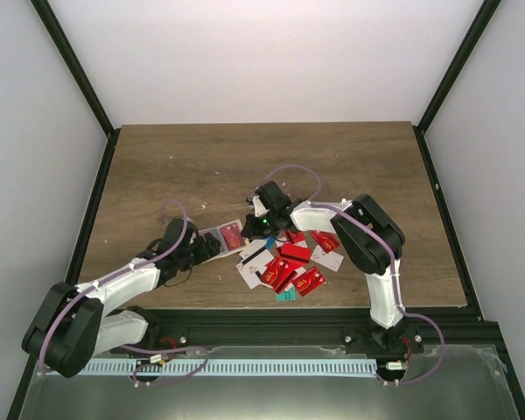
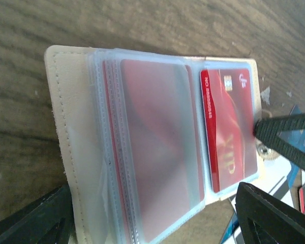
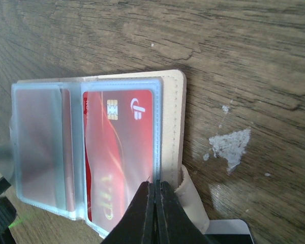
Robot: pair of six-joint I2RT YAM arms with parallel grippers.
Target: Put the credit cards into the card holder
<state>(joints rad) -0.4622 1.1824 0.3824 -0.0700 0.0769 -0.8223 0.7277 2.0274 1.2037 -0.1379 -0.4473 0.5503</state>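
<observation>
Starting with the biggest thing, the wooden table carries a loose heap of cards, mostly red, near its near edge and right of centre. Just left of that heap the card holder lies open and flat between the two arms. The left gripper sits at the holder's left side with its jaws spread wide, one finger either side of it and gripping nothing. The right gripper has its jaws pressed fully together, the tips resting on the edge of a red card that sits in a clear sleeve, close by the snap tab. The card looks almost or fully seated. Nothing pins the holder, so a further push from those tips could slide the whole holder leftward, or the tips could skid off the thin edge and buckle the sleeve. Only the overhead view shows how many cards wait in the heap. Both wrist views show the stacked frosted sleeves with red behind them, and the tips meeting the card.
</observation>
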